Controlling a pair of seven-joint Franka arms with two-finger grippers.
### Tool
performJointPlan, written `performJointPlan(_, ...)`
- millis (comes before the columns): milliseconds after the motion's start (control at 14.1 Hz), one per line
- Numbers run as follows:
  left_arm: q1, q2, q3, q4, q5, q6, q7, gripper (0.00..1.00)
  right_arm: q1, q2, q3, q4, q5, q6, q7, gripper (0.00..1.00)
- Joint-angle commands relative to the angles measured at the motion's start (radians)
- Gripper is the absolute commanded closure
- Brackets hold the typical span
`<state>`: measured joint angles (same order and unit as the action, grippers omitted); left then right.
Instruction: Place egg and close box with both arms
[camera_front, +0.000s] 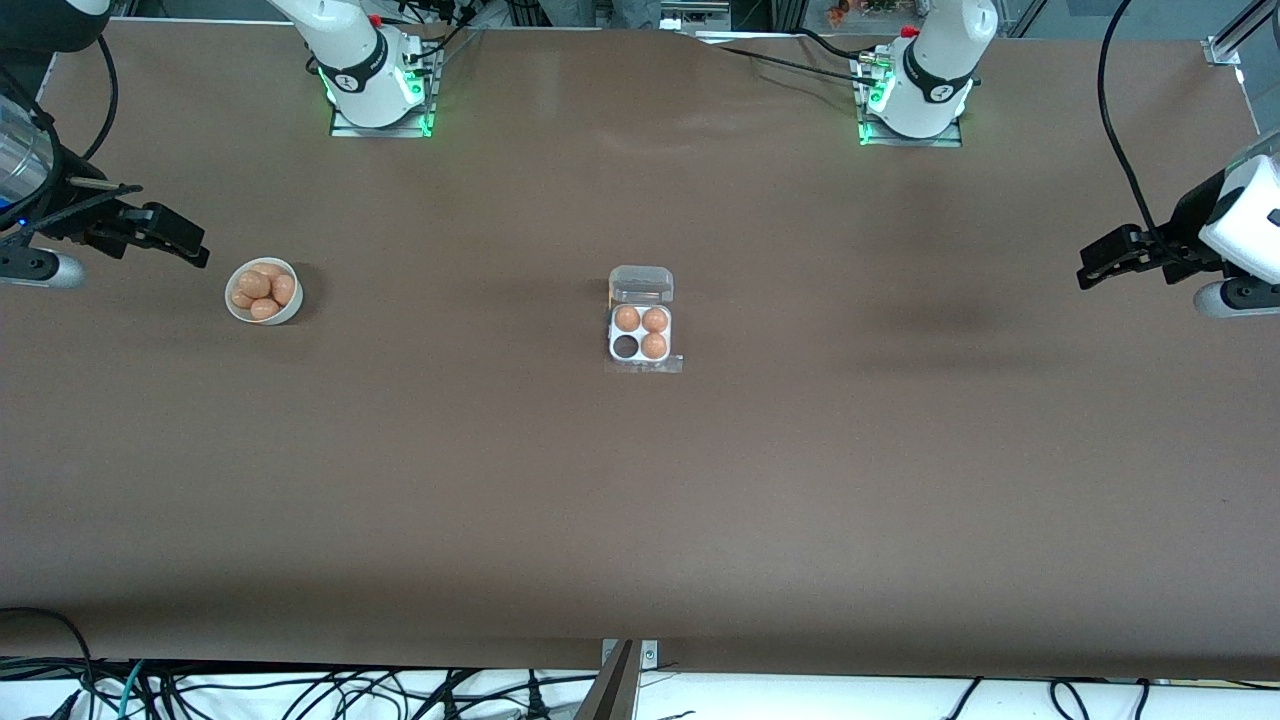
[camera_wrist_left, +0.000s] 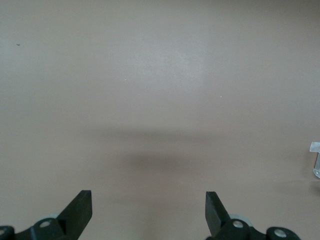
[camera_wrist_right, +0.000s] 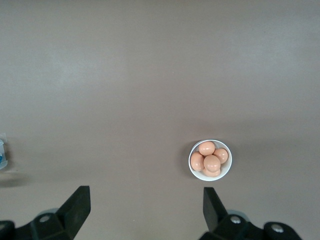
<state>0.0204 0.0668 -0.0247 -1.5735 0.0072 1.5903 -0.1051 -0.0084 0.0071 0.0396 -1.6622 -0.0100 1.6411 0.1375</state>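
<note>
The box (camera_front: 640, 335) sits mid-table with its clear lid (camera_front: 641, 285) open. Three brown eggs fill three cells; the cell (camera_front: 626, 346) nearest the camera on the right arm's side is empty. A white bowl (camera_front: 264, 291) holding several brown eggs (camera_front: 262, 290) stands toward the right arm's end. My right gripper (camera_front: 190, 248) is open and empty, up beside the bowl; the right wrist view shows its gripper (camera_wrist_right: 146, 197) open with the bowl (camera_wrist_right: 210, 160) ahead. My left gripper (camera_front: 1090, 272) is open and empty over the left arm's end; it also shows in the left wrist view (camera_wrist_left: 149, 200).
The brown table (camera_front: 640, 500) is bare around the box. An edge of the box shows in the left wrist view (camera_wrist_left: 315, 160) and in the right wrist view (camera_wrist_right: 2, 155). Cables hang along the table's near edge (camera_front: 300, 690).
</note>
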Motion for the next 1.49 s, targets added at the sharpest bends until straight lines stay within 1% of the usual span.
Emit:
performJointPlan(0, 0.006, -0.012, -0.001, 0.006, 0.008, -0.016, 0.013, 0.00, 0.001, -0.010, 0.005, -0.005, -0.014, -0.006, 0.007, 0.00)
performJointPlan(1417, 0.018, 0.001, 0.003, 0.020, 0.022, -0.016, 0.013, 0.00, 0.001, -0.010, 0.006, -0.004, -0.014, -0.006, -0.009, 0.00)
